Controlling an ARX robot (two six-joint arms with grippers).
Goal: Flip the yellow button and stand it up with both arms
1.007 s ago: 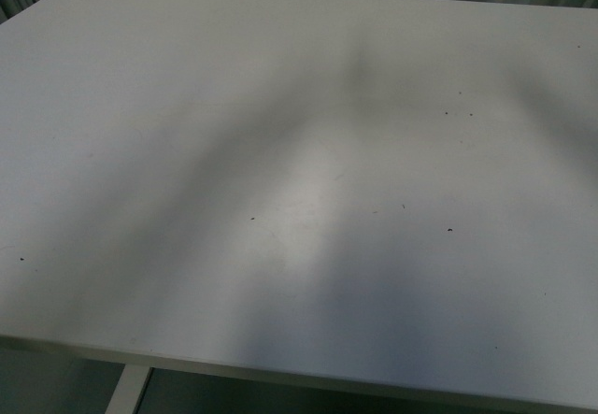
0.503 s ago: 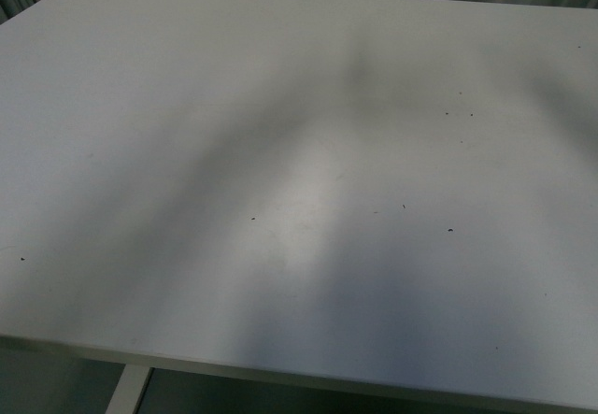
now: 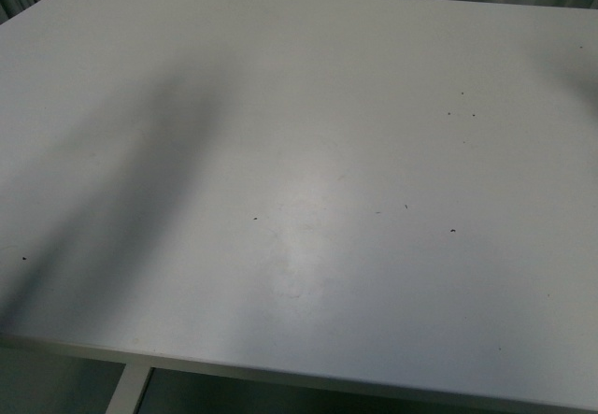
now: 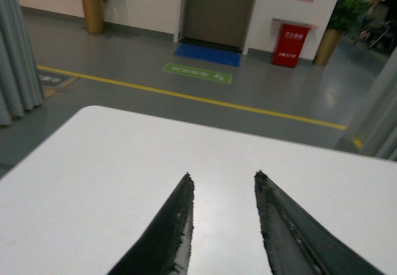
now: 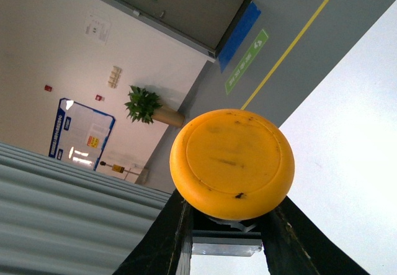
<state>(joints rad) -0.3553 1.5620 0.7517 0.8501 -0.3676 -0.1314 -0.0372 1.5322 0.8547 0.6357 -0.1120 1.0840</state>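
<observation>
Right claw clamped on yellow button body, cap facing wrist cam, held off the bench, likely for reorienting. Left claw spread open, empty, over bench, probably staged to assist.

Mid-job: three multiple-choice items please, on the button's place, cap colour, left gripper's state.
1. Where is the yellow button? A lying on the table; B between the fingers of the right gripper; C in the left gripper.
2. Its cap is: A red; B yellow-orange; C blue.
3. The left gripper is: A open and empty; B shut on the button; C shut and empty.
Key: 1 B, dark fingers flank it in the right wrist view; 2 B, the cap fills that view; 3 A, bare table shows between its fingers.
</observation>
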